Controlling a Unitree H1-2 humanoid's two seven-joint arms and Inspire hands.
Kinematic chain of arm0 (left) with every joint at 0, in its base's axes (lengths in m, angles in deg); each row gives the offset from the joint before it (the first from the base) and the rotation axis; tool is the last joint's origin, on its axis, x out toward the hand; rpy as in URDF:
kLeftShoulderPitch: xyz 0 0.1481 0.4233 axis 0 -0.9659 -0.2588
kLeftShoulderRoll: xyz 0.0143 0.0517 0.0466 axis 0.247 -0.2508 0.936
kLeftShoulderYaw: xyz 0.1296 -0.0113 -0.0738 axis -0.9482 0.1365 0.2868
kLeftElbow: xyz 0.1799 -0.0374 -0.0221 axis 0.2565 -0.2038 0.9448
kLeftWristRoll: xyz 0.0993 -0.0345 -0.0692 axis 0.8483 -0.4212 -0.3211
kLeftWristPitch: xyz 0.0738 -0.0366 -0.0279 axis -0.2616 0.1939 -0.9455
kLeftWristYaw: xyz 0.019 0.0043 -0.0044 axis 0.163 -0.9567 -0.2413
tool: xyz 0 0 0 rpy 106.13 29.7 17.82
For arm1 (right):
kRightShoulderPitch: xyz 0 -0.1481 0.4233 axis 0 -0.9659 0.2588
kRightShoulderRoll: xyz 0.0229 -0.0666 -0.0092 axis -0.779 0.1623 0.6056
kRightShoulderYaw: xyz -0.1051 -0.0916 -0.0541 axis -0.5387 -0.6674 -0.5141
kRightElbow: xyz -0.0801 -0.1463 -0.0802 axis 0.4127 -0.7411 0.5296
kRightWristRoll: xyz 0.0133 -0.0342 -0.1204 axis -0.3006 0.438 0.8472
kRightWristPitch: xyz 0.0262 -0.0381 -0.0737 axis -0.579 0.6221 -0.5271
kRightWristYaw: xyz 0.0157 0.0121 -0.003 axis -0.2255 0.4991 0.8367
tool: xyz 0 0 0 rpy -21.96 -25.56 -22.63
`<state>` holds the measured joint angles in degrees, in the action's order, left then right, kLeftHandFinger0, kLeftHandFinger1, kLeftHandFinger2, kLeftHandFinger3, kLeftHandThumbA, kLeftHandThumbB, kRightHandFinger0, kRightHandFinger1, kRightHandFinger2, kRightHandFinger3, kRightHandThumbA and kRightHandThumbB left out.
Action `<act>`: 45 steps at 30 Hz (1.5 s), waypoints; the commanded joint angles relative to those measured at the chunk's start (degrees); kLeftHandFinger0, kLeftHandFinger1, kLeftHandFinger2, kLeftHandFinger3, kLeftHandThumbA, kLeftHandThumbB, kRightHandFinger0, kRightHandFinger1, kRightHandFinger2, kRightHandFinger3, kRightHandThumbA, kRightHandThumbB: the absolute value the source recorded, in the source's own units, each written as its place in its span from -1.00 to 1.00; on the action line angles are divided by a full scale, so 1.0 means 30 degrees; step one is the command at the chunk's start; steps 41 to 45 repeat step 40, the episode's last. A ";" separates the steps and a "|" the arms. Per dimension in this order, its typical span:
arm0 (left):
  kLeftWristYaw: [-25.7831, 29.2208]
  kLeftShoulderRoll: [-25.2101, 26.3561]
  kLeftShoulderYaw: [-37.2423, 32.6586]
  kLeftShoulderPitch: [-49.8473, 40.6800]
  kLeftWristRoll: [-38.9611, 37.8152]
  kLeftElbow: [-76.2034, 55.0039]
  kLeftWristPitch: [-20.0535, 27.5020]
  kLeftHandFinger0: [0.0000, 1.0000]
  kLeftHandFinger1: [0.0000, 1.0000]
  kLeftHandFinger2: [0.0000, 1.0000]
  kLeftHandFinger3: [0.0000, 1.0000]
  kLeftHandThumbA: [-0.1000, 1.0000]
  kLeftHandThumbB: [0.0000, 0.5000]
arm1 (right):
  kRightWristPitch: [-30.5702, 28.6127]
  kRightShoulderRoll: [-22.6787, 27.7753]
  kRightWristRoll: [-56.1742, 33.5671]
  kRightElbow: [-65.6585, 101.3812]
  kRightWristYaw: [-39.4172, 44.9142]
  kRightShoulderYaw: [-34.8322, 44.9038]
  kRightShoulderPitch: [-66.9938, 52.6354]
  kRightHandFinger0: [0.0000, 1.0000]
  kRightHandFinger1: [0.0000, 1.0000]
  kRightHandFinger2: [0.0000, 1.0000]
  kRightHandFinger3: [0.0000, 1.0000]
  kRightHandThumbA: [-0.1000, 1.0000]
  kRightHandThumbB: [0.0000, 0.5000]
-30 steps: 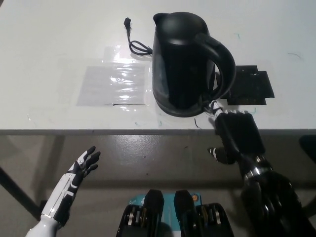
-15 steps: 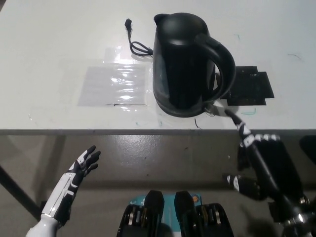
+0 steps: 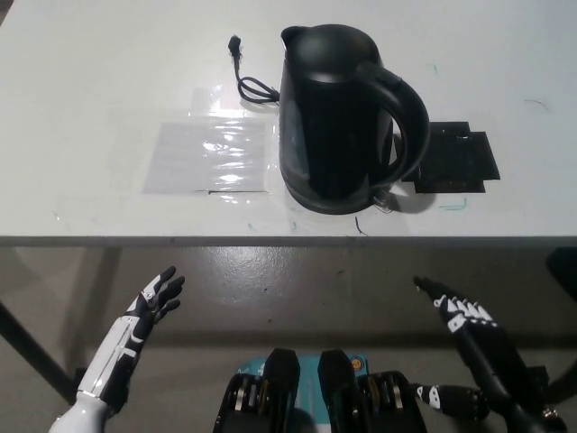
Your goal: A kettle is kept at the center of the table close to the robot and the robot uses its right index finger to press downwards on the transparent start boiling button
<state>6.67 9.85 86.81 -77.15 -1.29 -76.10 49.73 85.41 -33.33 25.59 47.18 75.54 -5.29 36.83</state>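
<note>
A black kettle (image 3: 338, 113) stands upright on the white table (image 3: 90, 81), near its front edge, handle toward the right. Its small transparent button (image 3: 382, 197) shows at the foot of the handle. My black right hand (image 3: 473, 347) hangs below the table edge at the lower right, fingers apart and holding nothing, well clear of the kettle. My white left hand (image 3: 149, 307) rests open at the lower left, below the table.
A black power cord with plug (image 3: 245, 72) lies behind the kettle on its left. A clear plastic sheet (image 3: 209, 155) is taped left of the kettle. A black flat patch (image 3: 458, 161) lies to its right. Grey floor (image 3: 270, 289) runs under the table's front edge.
My right hand has drawn back from the kettle's button, moving down and away below the table edge. The kettle and my left hand have stayed put.
</note>
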 commanded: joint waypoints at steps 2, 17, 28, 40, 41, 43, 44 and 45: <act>-0.0158 0.0206 0.0049 0.0049 -0.0205 -0.0298 0.0663 1.00 1.00 1.00 1.00 1.00 0.30 | -0.9039 -0.0989 -0.6933 -0.4153 -0.3949 0.2461 0.0474 1.00 1.00 1.00 1.00 1.00 0.24; -0.0182 0.0161 -0.0065 -0.0182 -0.0093 -0.0187 0.0583 1.00 1.00 1.00 1.00 1.00 0.40 | -0.9308 -0.1282 -0.8525 -0.4768 -0.3367 0.2542 0.0305 1.00 1.00 1.00 1.00 1.00 0.39; -0.0218 0.0160 -0.0160 -0.0399 -0.0038 -0.0143 0.0673 1.00 1.00 1.00 1.00 1.00 0.37 | -0.9308 -0.0968 -0.8960 -0.4386 -0.3543 0.2282 -0.0031 1.00 1.00 1.00 1.00 1.00 0.43; -0.0171 0.0118 -0.0194 -0.0563 -0.0008 -0.0193 0.0509 1.00 1.00 1.00 1.00 1.00 0.38 | -0.9308 -0.0729 -0.9195 -0.4126 -0.3662 0.2014 0.0008 1.00 1.00 1.00 1.00 1.00 0.33; -0.0171 0.0118 -0.0194 -0.0563 -0.0008 -0.0193 0.0509 1.00 1.00 1.00 1.00 1.00 0.38 | -0.9308 -0.0729 -0.9195 -0.4126 -0.3662 0.2014 0.0008 1.00 1.00 1.00 1.00 1.00 0.33; -0.0171 0.0118 -0.0194 -0.0563 -0.0008 -0.0193 0.0509 1.00 1.00 1.00 1.00 1.00 0.38 | -0.9308 -0.0729 -0.9195 -0.4126 -0.3662 0.2014 0.0008 1.00 1.00 1.00 1.00 1.00 0.33; -0.0171 0.0118 -0.0194 -0.0563 -0.0008 -0.0193 0.0509 1.00 1.00 1.00 1.00 1.00 0.38 | -0.9308 -0.0729 -0.9195 -0.4126 -0.3662 0.2014 0.0008 1.00 1.00 1.00 1.00 1.00 0.33; -0.0171 0.0118 -0.0194 -0.0563 -0.0008 -0.0193 0.0509 1.00 1.00 1.00 1.00 1.00 0.38 | -0.9308 -0.0729 -0.9195 -0.4126 -0.3662 0.2014 0.0008 1.00 1.00 1.00 1.00 1.00 0.33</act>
